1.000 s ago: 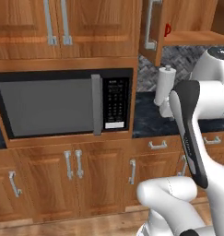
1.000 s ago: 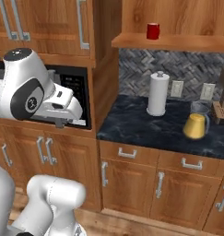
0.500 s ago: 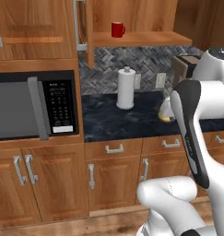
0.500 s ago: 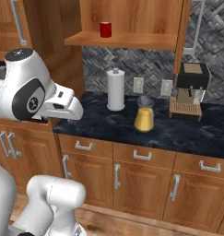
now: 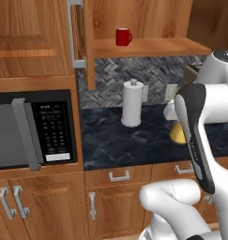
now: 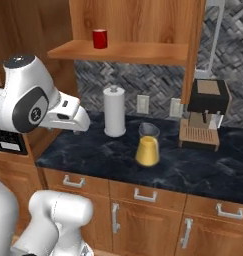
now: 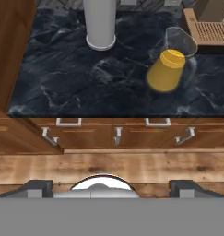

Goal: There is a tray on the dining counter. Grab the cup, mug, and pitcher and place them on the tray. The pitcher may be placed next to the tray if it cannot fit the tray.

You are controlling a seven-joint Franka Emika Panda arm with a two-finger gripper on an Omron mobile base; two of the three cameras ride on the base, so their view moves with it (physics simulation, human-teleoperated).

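While the base is nearing the counter | gripper (image 7: 111, 186) standing spread, carrying nothing | pitcher (image 7: 171, 68) sitting upper right, mug (image 6: 99, 38) shelved upper left | next: reaching forward to the pitcher.

pitcher (image 7: 171, 69) upright on black counter (image 7: 62, 83) | paper-towel roll (image 7: 100, 23) well apart

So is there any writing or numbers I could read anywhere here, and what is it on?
Nothing can be read.
Microwave keypad: rows of small pale marks and a white label strip below them, too blurred to read.
Red mug, pitcher, paper-towel roll, coffee machine: no text or labels to be seen.
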